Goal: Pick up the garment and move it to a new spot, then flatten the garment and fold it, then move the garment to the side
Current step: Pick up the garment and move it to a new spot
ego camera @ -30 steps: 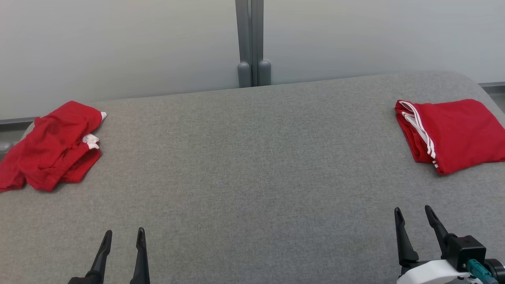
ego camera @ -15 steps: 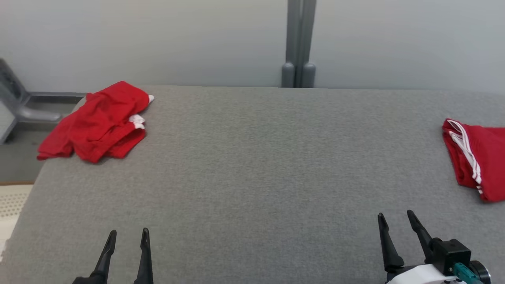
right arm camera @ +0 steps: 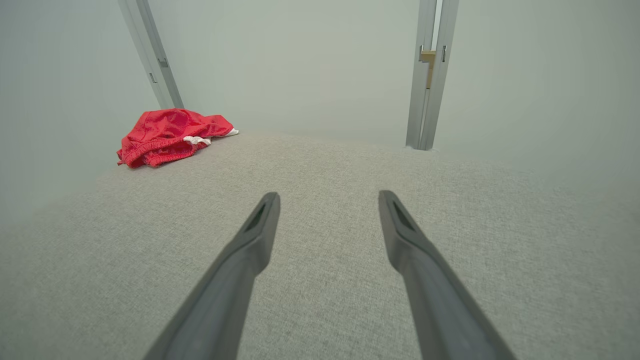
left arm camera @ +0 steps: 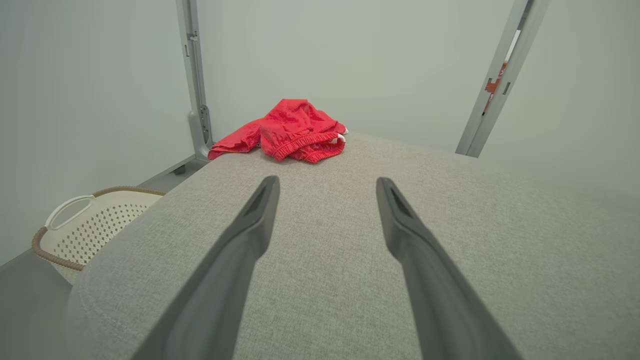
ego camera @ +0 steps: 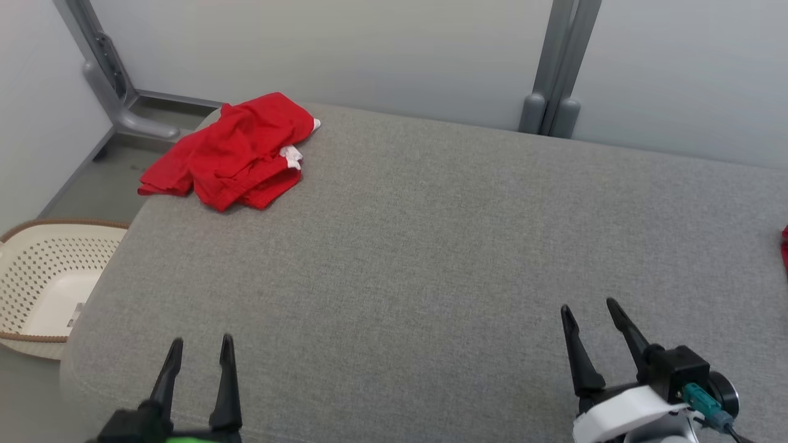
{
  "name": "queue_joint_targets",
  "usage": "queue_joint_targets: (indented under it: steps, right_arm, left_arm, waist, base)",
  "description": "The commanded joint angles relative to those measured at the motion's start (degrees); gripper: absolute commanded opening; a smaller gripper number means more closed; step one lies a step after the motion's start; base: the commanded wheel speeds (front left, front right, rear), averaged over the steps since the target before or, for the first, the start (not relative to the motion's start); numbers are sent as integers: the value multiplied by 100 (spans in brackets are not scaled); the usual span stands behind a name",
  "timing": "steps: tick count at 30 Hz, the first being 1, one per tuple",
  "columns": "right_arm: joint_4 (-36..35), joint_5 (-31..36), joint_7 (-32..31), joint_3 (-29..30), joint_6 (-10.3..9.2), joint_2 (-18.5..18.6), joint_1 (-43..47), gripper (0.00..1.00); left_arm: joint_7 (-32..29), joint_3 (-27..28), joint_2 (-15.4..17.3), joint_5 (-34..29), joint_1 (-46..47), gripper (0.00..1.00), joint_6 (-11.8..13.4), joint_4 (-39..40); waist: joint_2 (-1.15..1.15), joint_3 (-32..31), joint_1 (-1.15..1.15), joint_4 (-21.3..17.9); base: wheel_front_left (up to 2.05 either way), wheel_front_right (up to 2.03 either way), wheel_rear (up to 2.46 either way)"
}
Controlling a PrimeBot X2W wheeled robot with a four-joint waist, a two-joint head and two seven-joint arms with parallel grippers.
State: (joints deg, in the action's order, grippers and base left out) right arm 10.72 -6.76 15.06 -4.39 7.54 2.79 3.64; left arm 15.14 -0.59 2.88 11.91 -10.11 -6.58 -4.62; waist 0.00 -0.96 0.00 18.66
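A crumpled red garment with small white patches lies at the far left corner of the grey padded table. The left wrist view shows the garment straight ahead of the fingers, with an elastic waistband facing me. In the right wrist view the garment sits far off to the left. My left gripper hovers open over the table's near left edge, nothing between its fingers. My right gripper hangs open and empty over the near right part, well away from the garment.
A cream perforated laundry basket with a brown rim stands on the floor left of the table. Grey metal posts rise against the pale wall behind. A sliver of another red cloth shows at the right edge.
The head camera has swung left: the crumpled garment now sits nearer the picture's middle, the folded red cloth has slid almost out at the right, and the basket has come into view. Both grippers stay open.
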Motion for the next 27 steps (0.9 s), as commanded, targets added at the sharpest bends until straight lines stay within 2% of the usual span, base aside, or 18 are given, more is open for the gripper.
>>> queue_joint_targets:
  steps: [1, 6, 9, 13, 17, 21, 27]
  right_arm:
    - [-82, 94, 16, 23, -10, 21, -224, 100]
    - [-324, 468, 16, 69, -10, 37, -930, 100]
    - [-438, 615, 16, 113, -10, 131, -1392, 100]
    - [-605, 696, 16, 243, -10, 174, -1893, 100]
    - [-754, 757, 16, 324, -10, 202, -2145, 100]
    - [-907, 815, 16, 358, -10, 253, -2211, 100]
    - [-1145, 845, 16, 426, -10, 326, -2174, 100]
  left_arm:
    - [-1, -72, 6, 84, 421, 100, -43, -128]
    - [0, -448, 321, 568, 2069, 100, -93, -734]
    - [-47, -933, 786, 1176, 3218, 100, -92, -1220]
    - [-279, -1522, 1416, 2172, 4520, 100, -94, -1743]
    - [-437, -1746, 1870, 2953, 5471, 100, -94, -2376]
    - [-612, -1739, 2028, 3645, 6160, 100, -95, -3110]
    - [-802, -1697, 2190, 4045, 6913, 100, -94, -4329]
  waist:
    - [0, 711, 0, -321]
    - [0, 2041, 0, -682]
    - [0, 2836, 0, -892]
    - [0, 3592, 0, -1118]
    - [0, 4011, 0, -1274]
    - [0, 4253, 0, -1354]
    - [0, 4453, 0, -1387]
  base:
    - [0, 0, 0]
    - [0, 0, 0]
    - [0, 0, 0]
    - [0, 0, 0]
    - [0, 0, 0]
    - [0, 0, 0]
    - [0, 0, 0]
